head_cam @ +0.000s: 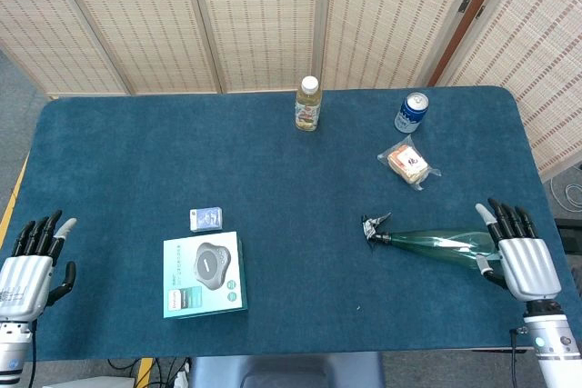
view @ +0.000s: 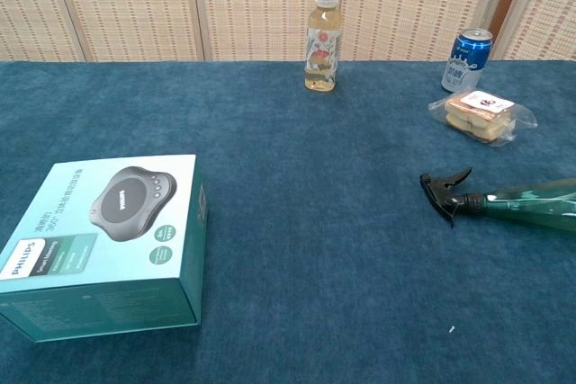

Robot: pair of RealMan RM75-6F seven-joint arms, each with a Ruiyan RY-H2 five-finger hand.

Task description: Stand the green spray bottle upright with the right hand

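Note:
The green spray bottle (head_cam: 438, 245) lies on its side on the blue table, black nozzle (head_cam: 374, 227) pointing left. In the chest view the green spray bottle (view: 522, 208) runs off the right edge. My right hand (head_cam: 517, 255) hovers over the bottle's base end, fingers straight and spread, thumb beside the bottle; it holds nothing. My left hand (head_cam: 31, 259) hovers at the table's left front corner, fingers apart and empty. Neither hand shows in the chest view.
A teal boxed speaker (head_cam: 205, 273) lies front left, with a small card box (head_cam: 206, 218) behind it. A tea bottle (head_cam: 308, 104) and a blue can (head_cam: 411, 113) stand at the back. A wrapped sandwich (head_cam: 406, 164) lies behind the spray bottle.

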